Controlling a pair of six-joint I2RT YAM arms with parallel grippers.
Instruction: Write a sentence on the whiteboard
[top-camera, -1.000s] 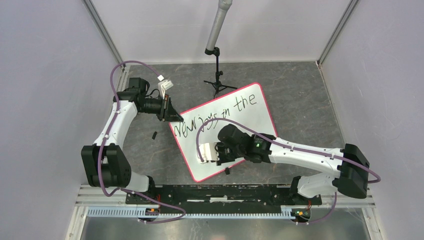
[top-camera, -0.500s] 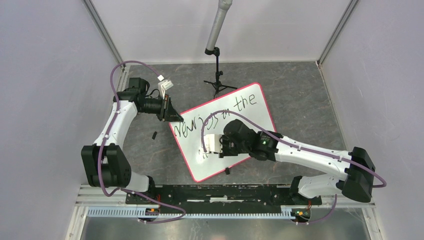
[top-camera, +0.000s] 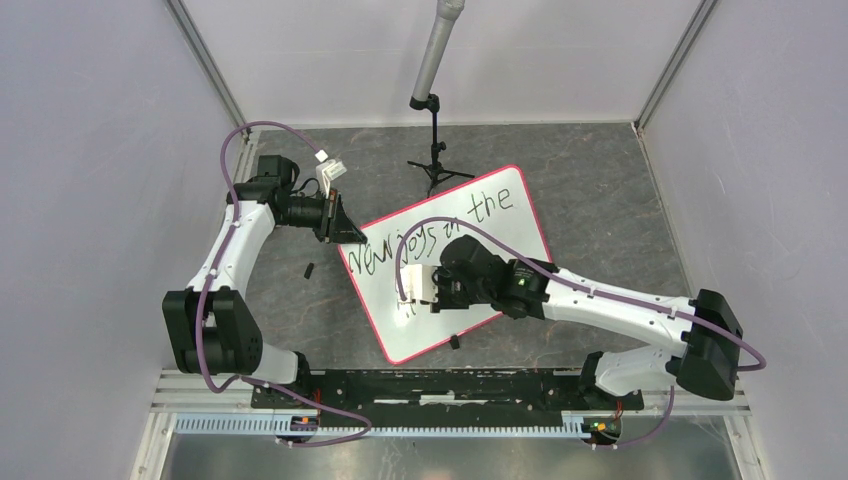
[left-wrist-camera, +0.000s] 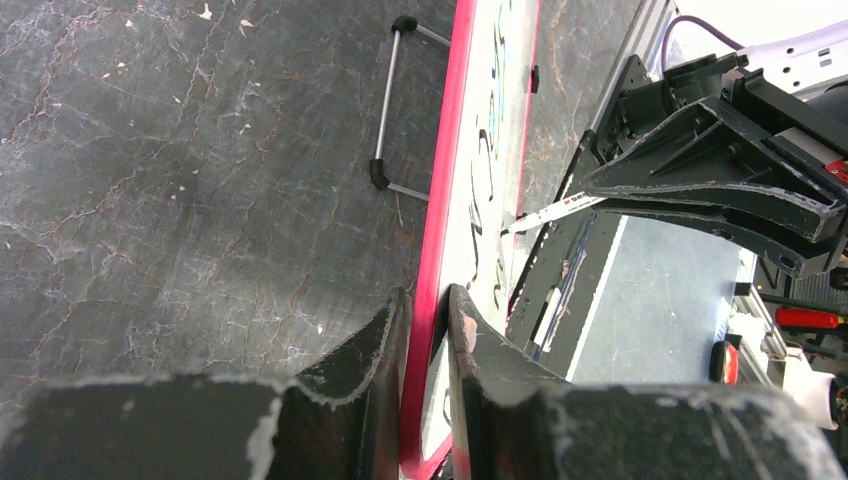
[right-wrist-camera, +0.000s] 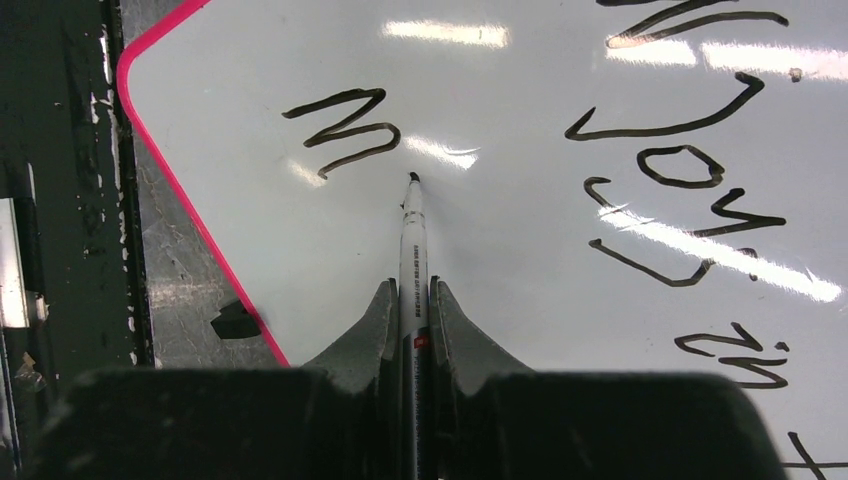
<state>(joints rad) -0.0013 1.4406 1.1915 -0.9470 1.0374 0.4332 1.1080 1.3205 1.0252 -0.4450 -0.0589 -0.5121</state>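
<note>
The whiteboard (top-camera: 505, 245) lies tilted on the dark floor, its pink-red rim (left-wrist-camera: 441, 190) showing edge-on in the left wrist view. The sentence (top-camera: 440, 228) reads "new joys in the" in black strokes. A separate "m" (right-wrist-camera: 345, 128) stands below it near the board's corner. My right gripper (right-wrist-camera: 412, 287) is shut on a thin white marker (right-wrist-camera: 413, 240). The marker's tip points at the board just beside the "m"; contact cannot be told. At the board's far-left corner, my left gripper (left-wrist-camera: 428, 295) is shut on the rim.
A black tripod (top-camera: 437, 160) with a grey pole stands behind the board. A small black piece (top-camera: 309, 270) lies on the floor to the left. A black clip (top-camera: 455, 342) sits at the board's near edge. The arms' black base rail (top-camera: 430, 385) runs along the front.
My right gripper has carried the marker up the board, away from the near corner, then edged slightly left. The left arm has not moved.
</note>
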